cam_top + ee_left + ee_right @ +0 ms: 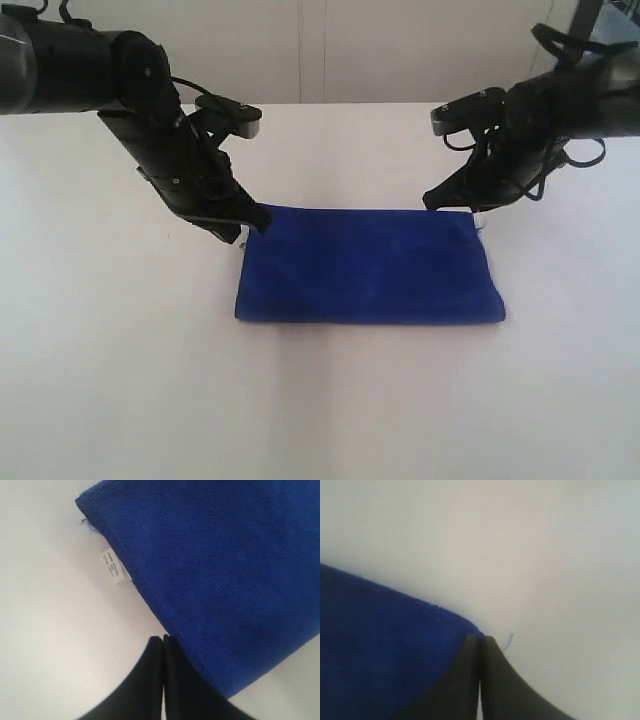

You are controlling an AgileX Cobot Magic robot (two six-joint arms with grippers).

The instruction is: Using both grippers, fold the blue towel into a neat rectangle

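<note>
The blue towel (370, 265) lies flat on the white table (120, 380) as a folded rectangle. My left gripper (262, 218) hangs at its far left corner, shut, its tips (163, 638) right beside the towel's edge (225, 570) with nothing seen between them. The small white label (114, 566) sticks out from that edge. My right gripper (430, 202) is over the far right end, also shut. In the right wrist view its tips (480, 637) meet the towel's corner (380, 645), and a stray thread (509, 641) lies on the table beside them.
White table top stretches on all sides of the towel. A pale wall (320, 50) stands behind the table's far edge. Both black arms reach in from the upper left and upper right.
</note>
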